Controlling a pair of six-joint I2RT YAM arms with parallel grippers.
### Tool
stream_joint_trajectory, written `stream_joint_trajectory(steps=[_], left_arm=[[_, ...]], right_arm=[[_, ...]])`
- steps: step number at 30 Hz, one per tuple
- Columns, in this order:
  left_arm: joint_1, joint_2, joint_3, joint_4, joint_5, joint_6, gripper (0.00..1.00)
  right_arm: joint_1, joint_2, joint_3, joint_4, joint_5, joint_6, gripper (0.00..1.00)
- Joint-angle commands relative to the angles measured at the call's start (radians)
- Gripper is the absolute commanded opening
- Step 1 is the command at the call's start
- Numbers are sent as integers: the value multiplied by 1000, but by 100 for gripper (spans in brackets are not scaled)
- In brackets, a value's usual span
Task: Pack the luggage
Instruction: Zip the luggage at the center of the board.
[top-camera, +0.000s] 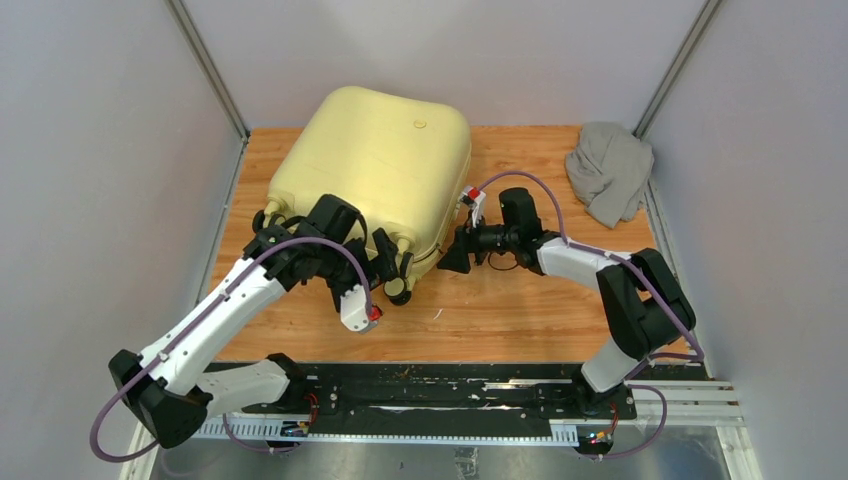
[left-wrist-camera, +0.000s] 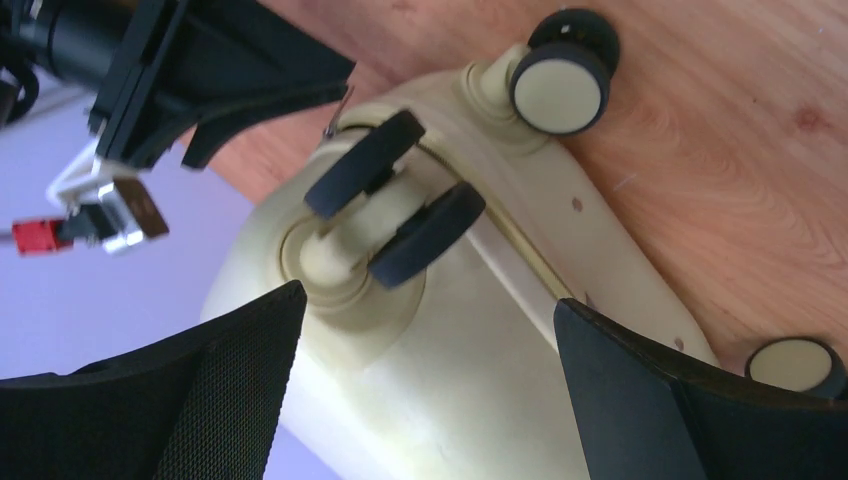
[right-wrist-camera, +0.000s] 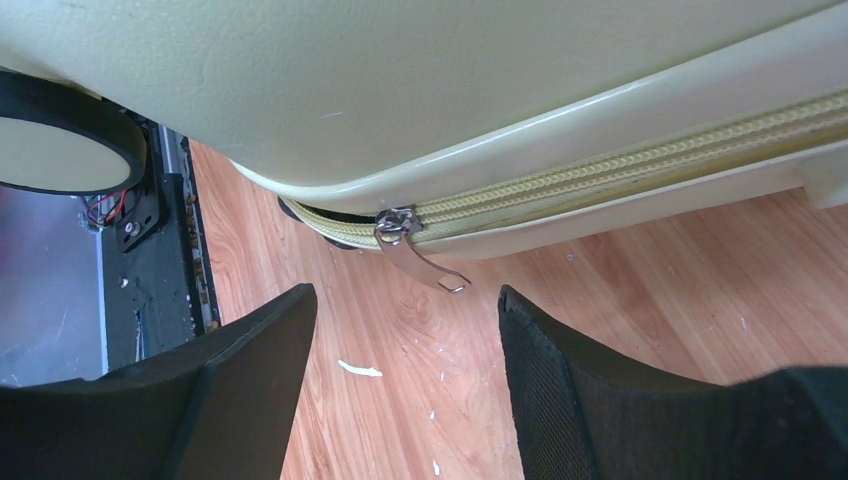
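Observation:
The pale yellow luggage (top-camera: 375, 170) lies flat and closed on the wooden table, its wheels (top-camera: 397, 288) at the near edge. My left gripper (top-camera: 385, 262) is open against the wheel end; in the left wrist view its fingers (left-wrist-camera: 230, 390) straddle the shell (left-wrist-camera: 450, 390) below a double wheel (left-wrist-camera: 395, 205). My right gripper (top-camera: 448, 256) is open beside the case's right near corner. In the right wrist view the zipper (right-wrist-camera: 640, 165) runs along the seam, and the metal zipper pull (right-wrist-camera: 415, 255) hangs just ahead of the open fingers (right-wrist-camera: 560, 380), untouched.
A grey cloth garment (top-camera: 609, 170) lies crumpled at the table's far right corner. Grey walls enclose the table on the left, the right and at the back. A black rail (top-camera: 430, 385) runs along the near edge by the arm bases.

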Motion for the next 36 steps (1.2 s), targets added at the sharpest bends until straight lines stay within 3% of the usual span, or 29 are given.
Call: stream_joint_trajectory(steps=[1,13,16,20,23,30,36], left_arm=[[-61,50,-45,52,29,432,100],[-134,185,-58,222,-63,622,97],[-139,206,-44,228,-102,625,83],[-142,210,-46,263,-134,606,57],[-145,201,-48,285,-122,579,44],[-149,230,-8,429,-153,475,28],[-149,324,110,529,-263,305,8]], right_arm=[[-10,14,16,29,-29,10,70],[-52,28,14,87,-78,31,60],[-54,32,22,94,-94,33,59],[-54,48,30,121,-124,55,58],[-54,60,27,142,-141,71,58],[-57,100,74,163,-113,71,55],[-88,150,166,158,-121,65,52]])
